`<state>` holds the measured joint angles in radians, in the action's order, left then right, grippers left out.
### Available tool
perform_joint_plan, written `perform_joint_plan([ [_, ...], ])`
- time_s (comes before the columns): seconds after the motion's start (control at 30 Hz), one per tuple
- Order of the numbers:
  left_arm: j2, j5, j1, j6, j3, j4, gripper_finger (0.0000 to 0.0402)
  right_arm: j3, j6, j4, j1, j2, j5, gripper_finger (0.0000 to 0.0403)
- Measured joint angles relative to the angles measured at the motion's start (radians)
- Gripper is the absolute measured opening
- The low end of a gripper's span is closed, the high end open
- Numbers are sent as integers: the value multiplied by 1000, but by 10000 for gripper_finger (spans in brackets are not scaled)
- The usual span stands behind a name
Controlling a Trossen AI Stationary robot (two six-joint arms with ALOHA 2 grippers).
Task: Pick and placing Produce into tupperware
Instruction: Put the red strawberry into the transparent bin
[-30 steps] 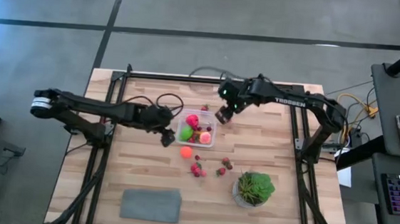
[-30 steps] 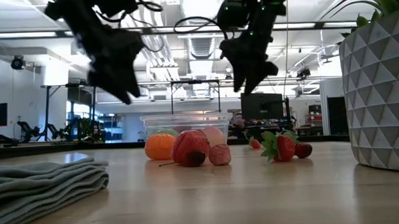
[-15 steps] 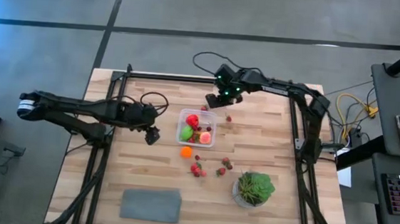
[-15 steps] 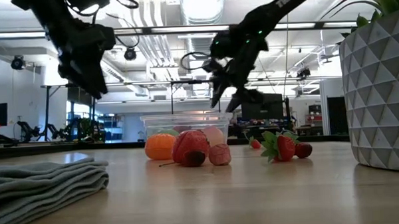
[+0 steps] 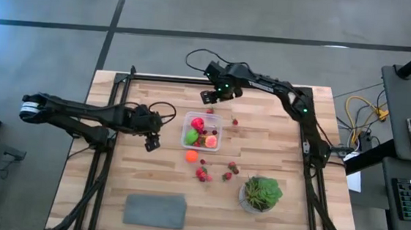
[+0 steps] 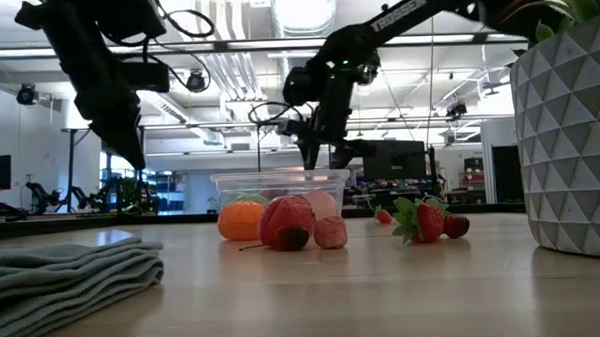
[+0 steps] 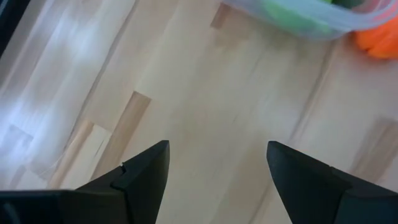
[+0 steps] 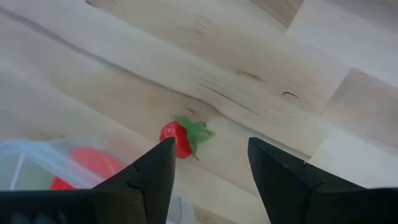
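1. Tupperware (image 5: 202, 131) sits mid-surface, holding red, green and pink fruit.
2. Left fingers (image 7: 143, 180) spread apart, empty (beside the box).
3. Right fingers (image 8: 273, 168) parted, empty, above a strawberry (image 8: 177, 138).

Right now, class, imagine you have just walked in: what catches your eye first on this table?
The clear box at the table's middle, holding bright red, green and peach fruit. An orange ball and scattered strawberries lie outside it, toward the potted plant. The left gripper and right gripper both hang open, one left of the box, the other behind it, holding nothing.
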<state>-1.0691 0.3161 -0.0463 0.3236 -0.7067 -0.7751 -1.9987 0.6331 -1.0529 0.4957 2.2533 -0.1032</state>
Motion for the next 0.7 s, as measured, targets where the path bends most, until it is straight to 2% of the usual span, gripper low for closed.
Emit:
perform_joint_plan([
  [0.2, 7, 15, 0, -22, 44, -4, 254, -218, 43, -161, -16, 142, -25, 194],
  [0.37, 16, 20, 0, -11, 89, -1, 254, -336, 21, -286, -35, 228, -25, 204],
  [0.7, 22, 60, -14, -4, 110, 33, 254, -358, 45, -296, -50, 258, 0, 267],
])
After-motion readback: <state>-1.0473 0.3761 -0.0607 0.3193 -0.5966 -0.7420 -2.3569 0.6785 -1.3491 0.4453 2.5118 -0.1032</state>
